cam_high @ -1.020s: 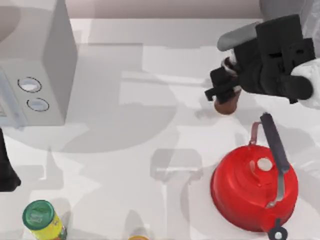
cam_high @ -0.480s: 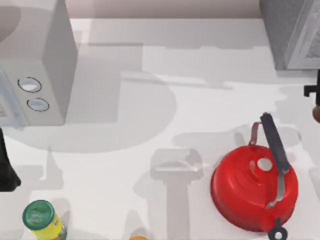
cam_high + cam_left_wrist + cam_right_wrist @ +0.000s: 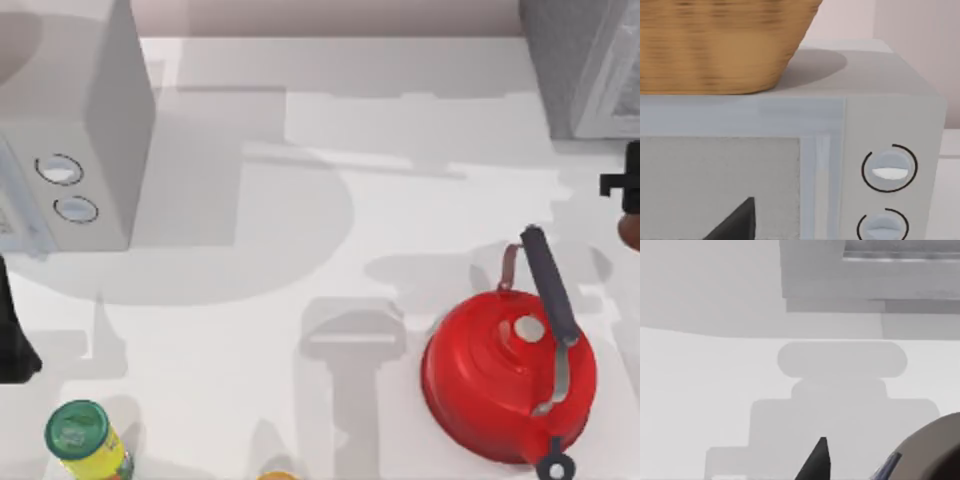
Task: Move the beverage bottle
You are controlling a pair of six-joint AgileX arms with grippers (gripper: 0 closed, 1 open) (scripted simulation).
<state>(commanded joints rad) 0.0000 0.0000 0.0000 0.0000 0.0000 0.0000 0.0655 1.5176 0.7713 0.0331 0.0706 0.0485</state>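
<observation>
At the table's (image 3: pixel 300 150) right edge, the right gripper (image 3: pixel 628 185) is partly cut off, with the bottle's (image 3: pixel 630 230) reddish-brown base just below it; whether it grips the bottle cannot be told. The kettle (image 3: pixel 505 375) stands near the front right corner. The left gripper (image 3: pixel 12 345) is parked at the left edge by the microwave (image 3: pixel 70 130); its fingers' state cannot be told.

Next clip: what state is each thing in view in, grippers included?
beverage bottle: held by the right gripper at the table's right edge.
red kettle: upright, lid on.
yellow container: upright, green lid on.
microwave: door shut, basket resting on top.
left gripper: parked at the table's left edge.
</observation>
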